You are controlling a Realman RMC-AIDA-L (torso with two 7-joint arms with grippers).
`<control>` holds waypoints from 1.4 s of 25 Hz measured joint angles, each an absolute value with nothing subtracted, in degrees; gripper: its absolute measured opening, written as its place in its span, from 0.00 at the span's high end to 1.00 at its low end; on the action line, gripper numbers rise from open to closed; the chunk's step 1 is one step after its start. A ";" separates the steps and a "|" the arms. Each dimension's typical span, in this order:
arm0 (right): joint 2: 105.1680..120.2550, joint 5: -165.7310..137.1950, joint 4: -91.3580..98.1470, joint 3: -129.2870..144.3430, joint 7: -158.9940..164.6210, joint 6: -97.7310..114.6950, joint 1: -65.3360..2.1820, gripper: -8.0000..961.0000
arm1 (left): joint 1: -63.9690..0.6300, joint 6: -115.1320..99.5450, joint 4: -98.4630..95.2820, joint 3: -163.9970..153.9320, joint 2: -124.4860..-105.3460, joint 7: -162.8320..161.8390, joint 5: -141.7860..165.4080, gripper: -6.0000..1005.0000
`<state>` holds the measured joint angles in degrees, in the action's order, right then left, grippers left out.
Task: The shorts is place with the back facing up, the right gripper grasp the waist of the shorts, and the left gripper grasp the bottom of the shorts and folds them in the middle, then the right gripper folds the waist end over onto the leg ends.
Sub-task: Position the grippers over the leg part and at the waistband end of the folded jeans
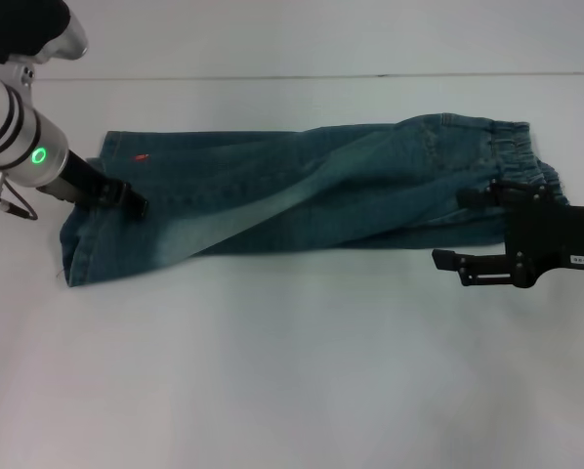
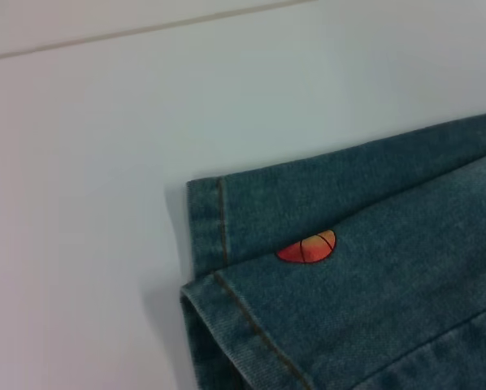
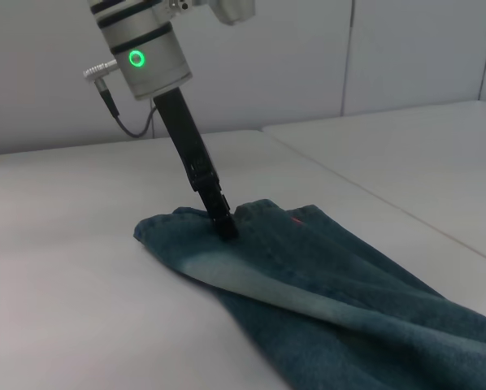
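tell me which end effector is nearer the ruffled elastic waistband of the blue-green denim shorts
Right. The right end effector sits at the ruffled elastic waistband of the blue-green denim shorts, open. The left end effector is at the opposite end, pressed on the hemmed leg ends.

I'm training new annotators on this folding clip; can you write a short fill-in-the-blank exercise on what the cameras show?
1. The shorts lie on a ___ table.
2. The left gripper presses on the ___ end of the shorts.
3. The right gripper waits, jaws ___, beside the ruffled waist.
4. A small ___ patch peeks out between the hemmed leg layers.

Missing words: white; leg; open; orange
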<state>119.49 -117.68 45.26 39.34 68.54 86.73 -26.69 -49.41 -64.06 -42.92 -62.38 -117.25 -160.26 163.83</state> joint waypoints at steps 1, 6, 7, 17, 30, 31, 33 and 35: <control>119.52 -117.68 45.26 39.37 68.54 86.77 -26.71 0.05 | -49.41 -64.05 -42.92 -62.47 -117.29 -160.17 163.83 0.23; 119.55 -117.68 44.92 39.32 68.42 86.79 -26.73 0.05 | -50.13 -63.99 -41.64 -64.18 -117.42 -160.00 163.83 0.26; 119.54 -117.68 44.80 39.31 68.37 86.79 -26.75 0.05 | -50.80 -63.95 -40.46 -64.54 -117.30 -160.03 163.83 0.26; 119.53 -117.68 43.98 39.28 68.29 86.56 -27.10 0.05 | -51.18 -62.46 -39.88 -64.61 -117.07 -159.95 163.83 0.67; 119.53 -116.91 43.67 39.37 68.20 86.61 -27.37 0.05 | -55.56 -56.01 -38.62 -64.69 -117.92 -158.86 163.73 0.95; 119.53 -116.90 43.67 39.37 68.20 86.63 -27.43 0.05 | -56.12 -55.59 -38.40 -64.69 -117.92 -158.85 163.73 0.95; 119.53 -116.88 43.67 39.37 68.20 86.68 -27.48 0.05 | -56.96 -54.68 -37.97 -64.69 -117.89 -158.84 163.73 0.95; 119.53 -116.88 43.67 39.37 68.20 86.74 -27.52 0.05 | -57.38 -54.08 -37.74 -64.69 -117.74 -158.83 163.73 0.95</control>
